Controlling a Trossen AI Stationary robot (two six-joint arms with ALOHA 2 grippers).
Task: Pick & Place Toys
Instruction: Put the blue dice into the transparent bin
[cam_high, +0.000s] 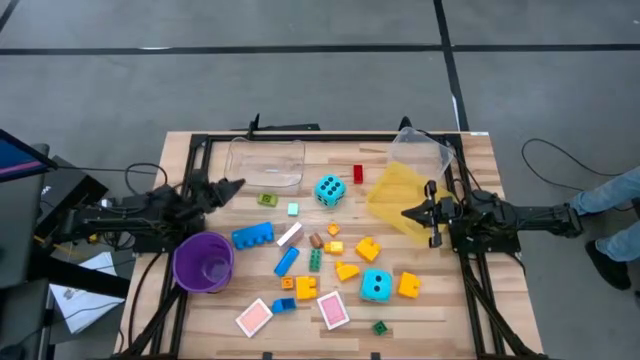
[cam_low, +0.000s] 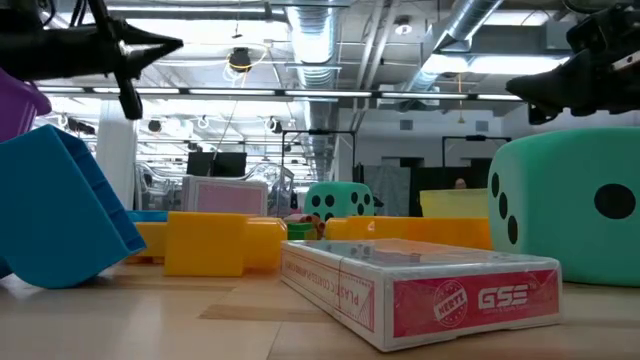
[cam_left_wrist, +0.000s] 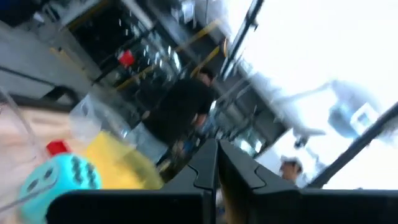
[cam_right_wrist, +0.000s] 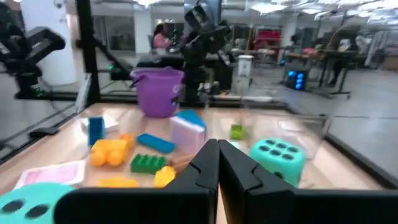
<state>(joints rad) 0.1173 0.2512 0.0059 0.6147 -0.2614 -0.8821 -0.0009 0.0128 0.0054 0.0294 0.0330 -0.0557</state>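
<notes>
Both grippers, left (cam_high: 238, 184) and right (cam_high: 407, 212), hover with fingers pressed together, holding nothing, above a worktop (cam_high: 200, 300) where bricks (cam_high: 252, 235), two dice (cam_high: 329, 190) and pink cards (cam_high: 332, 309) lie scattered mid-surface

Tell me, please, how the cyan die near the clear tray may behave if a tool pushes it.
The cyan die looks cube-shaped with rounded corners, so it will probably slide, then tumble onto another face. It seems large yet probably light. It stands apart from other toys, so little should block it.
</notes>
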